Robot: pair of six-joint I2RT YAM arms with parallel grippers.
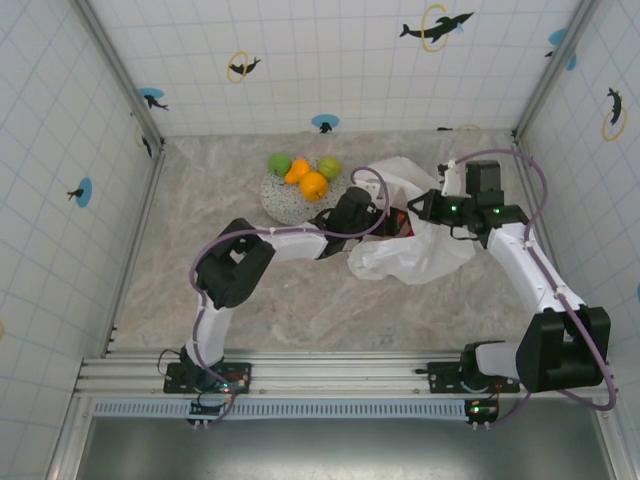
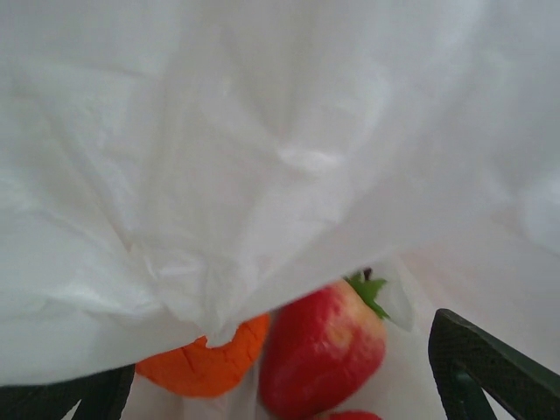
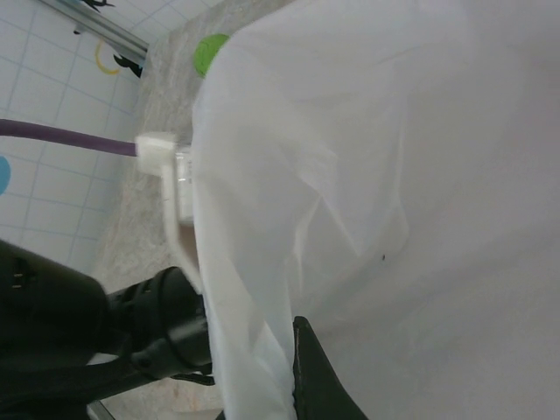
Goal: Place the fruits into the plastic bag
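The crinkled white plastic bag (image 1: 425, 255) lies right of centre on the table (image 1: 280, 300), mouth turned left; the right gripper (image 1: 418, 208) has its jaws closed, apparently pinching the rim to hold that mouth open. The left gripper (image 2: 276, 372) reaches inside, jaws spread wide above a loose red toy strawberry (image 2: 324, 346) and an orange fruit (image 2: 206, 363); four green and orange fruits (image 1: 314, 185) sit on the grey speckled plate (image 1: 280, 208) just left of the bag.

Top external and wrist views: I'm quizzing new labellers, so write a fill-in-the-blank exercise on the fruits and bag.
The grey plate holds ___ fruits. Inside the plastic bag, the strawberry lies beside a fruit coloured ___. The left gripper has its jaws ___.
Missing: four; orange; open.
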